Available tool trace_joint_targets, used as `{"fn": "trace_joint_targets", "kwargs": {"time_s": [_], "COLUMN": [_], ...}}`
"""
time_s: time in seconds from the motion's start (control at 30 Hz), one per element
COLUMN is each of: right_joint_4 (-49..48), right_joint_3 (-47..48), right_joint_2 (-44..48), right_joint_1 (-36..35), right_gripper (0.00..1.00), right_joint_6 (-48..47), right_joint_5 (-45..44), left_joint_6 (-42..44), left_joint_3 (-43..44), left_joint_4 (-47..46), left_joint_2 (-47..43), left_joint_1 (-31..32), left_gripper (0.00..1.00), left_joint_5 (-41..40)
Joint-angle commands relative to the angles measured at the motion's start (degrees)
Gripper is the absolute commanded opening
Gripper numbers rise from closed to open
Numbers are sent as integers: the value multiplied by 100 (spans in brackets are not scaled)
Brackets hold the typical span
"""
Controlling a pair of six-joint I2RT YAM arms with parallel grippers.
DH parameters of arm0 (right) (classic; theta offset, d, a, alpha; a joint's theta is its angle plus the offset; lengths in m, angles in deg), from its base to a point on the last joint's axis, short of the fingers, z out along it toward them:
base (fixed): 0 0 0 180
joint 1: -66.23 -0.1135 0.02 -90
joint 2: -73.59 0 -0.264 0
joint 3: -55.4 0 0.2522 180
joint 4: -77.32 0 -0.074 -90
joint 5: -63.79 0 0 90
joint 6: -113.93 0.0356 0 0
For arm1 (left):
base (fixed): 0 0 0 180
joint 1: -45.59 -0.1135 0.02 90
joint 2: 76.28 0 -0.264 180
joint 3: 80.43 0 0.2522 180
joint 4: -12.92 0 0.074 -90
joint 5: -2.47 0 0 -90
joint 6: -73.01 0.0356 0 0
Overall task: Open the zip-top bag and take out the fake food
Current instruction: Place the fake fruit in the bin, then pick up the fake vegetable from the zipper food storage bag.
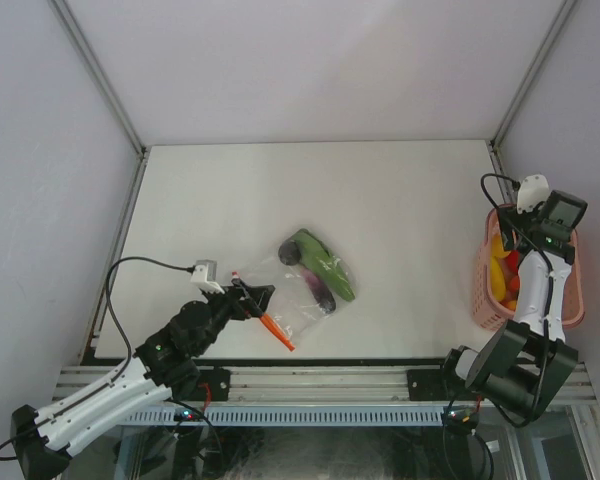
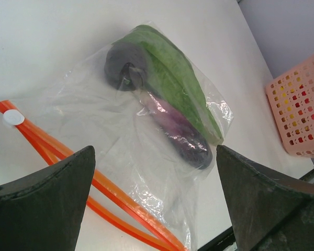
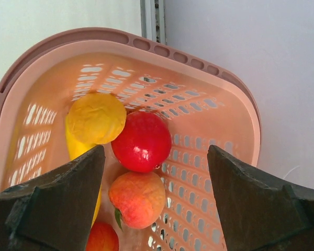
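Several fake food (image 3: 141, 141) pieces sit in the basket (image 3: 199, 68), right edge. The green piece (image 1: 325, 262) and purple piece (image 1: 320, 292) are left inside the zip-top bag (image 1: 292, 308), centre bench (image 1: 400, 200), zip parted. Left pincer (image 1: 252, 298) and right pincer (image 3: 156, 149) both wide, empty.

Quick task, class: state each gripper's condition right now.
Left gripper: open, empty, over the zip-top bag.
Right gripper: open, empty, above the basket.

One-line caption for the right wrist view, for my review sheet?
Right tool hangs open over the pink basket, which holds a yellow fruit, a red fruit and an orange peach-like fruit.
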Motion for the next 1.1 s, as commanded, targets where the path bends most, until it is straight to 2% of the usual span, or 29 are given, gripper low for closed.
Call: {"fn": "trace_joint_targets", "kwargs": {"time_s": [0.0, 0.13, 0.33, 0.47, 0.57, 0.7, 0.8, 0.87, 0.93, 1.07], "right_joint_4": [-185, -76, 150, 116, 38, -69, -183, -124, 166, 1517], "right_joint_3": [98, 98, 96, 97, 97, 138, 194, 251, 313, 460], "right_joint_2": [286, 610, 1281, 1754, 1964, 1975, 1803, 1656, 1482, 1020], "right_joint_1": [92, 109, 103, -19, -362, -908, -1562, -2111, -2664, -3437], "right_gripper": [78, 77, 75, 74, 73, 78, 80, 80, 81, 83], "right_joint_6": [160, 285, 497, 699, 798, 922, 975, 665, -39, -2859], "right_joint_5": [290, 845, 2660, 3748, 4361, 5232, 5526, 5519, 5650, 6456], "left_joint_6": [-140, -176, -308, -419, -500, -620, -675, -706, -738, -823], "left_joint_3": [21, 82, 108, 88, 43, 37, 85, 120, 135, 99], "left_joint_4": [293, 619, 910, 1075, 1111, 1274, 1452, 1529, 1623, 1685], "left_joint_2": [-91, -90, -152, -214, -223, -187, -176, -186, -208, -237], "left_joint_1": [-7, -7, -7, -7, -3, -7, -7, -6, -7, -7], "left_gripper": [100, 100, 98, 93, 88, 79, 73, 68, 63, 54], "left_joint_5": [-64, -71, -90, -134, -113, -163, -164, -150, -126, -72]}}
